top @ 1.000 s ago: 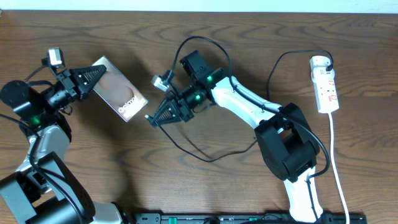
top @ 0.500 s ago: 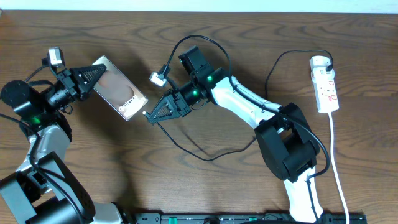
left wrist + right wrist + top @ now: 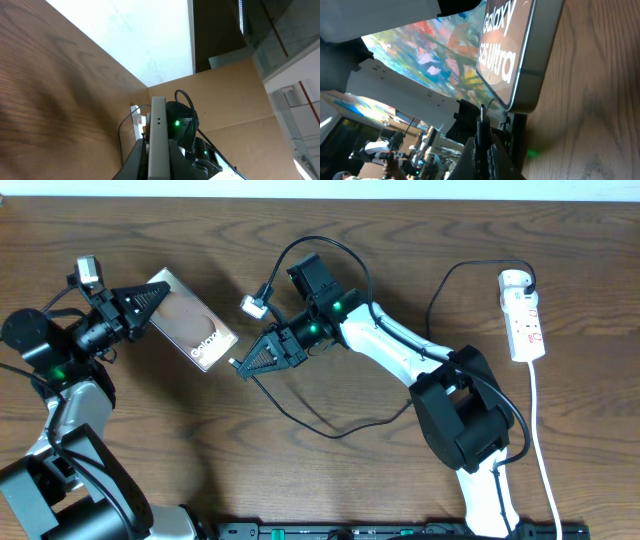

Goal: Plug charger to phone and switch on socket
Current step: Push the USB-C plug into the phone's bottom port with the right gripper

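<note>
The phone (image 3: 190, 326), a grey-brown slab with white "Galaxy" lettering, is held off the table by my left gripper (image 3: 150, 305), shut on its far end. In the left wrist view its grey edge (image 3: 157, 135) stands between the jaws (image 3: 159, 165). My right gripper (image 3: 243, 367) is shut on the black charger plug (image 3: 233, 364), its tip just short of the phone's lower end. In the right wrist view the plug tip (image 3: 482, 114) points up from the jaws (image 3: 481, 145) at the phone's edge (image 3: 525, 85). The charger cable (image 3: 320, 430) loops across the table. The white socket (image 3: 524, 315) lies at the far right.
The socket's white cord (image 3: 543, 450) runs down the right side to the front edge. A thicker black robot cable (image 3: 330, 255) arcs over the right arm. A black rail (image 3: 400, 530) lies along the table's front edge.
My right gripper moved only slightly with the plug, staying just short of the phone's lower end, then held still. The left gripper and phone stayed put.
</note>
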Controlling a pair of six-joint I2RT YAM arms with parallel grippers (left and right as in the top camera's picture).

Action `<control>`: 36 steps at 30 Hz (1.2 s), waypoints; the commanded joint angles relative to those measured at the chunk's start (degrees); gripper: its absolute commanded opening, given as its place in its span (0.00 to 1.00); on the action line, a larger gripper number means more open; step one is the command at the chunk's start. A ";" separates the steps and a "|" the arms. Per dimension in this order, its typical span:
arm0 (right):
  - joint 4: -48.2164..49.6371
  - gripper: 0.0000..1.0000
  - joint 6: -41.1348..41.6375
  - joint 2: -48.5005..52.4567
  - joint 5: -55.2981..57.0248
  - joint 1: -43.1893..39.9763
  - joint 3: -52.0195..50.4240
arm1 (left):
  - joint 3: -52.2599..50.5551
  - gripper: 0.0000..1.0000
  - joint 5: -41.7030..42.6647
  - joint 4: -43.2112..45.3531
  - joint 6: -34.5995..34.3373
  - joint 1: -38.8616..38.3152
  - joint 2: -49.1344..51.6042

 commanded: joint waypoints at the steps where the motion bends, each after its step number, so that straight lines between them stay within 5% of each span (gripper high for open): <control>1: 0.20 0.01 0.52 0.31 -1.64 0.31 0.74 | 0.31 0.07 -0.33 0.55 -0.85 -0.81 -0.42; 36: 1.66 0.01 0.13 0.31 -1.44 0.09 0.74 | 0.31 0.08 0.85 0.57 -0.26 -1.55 -0.42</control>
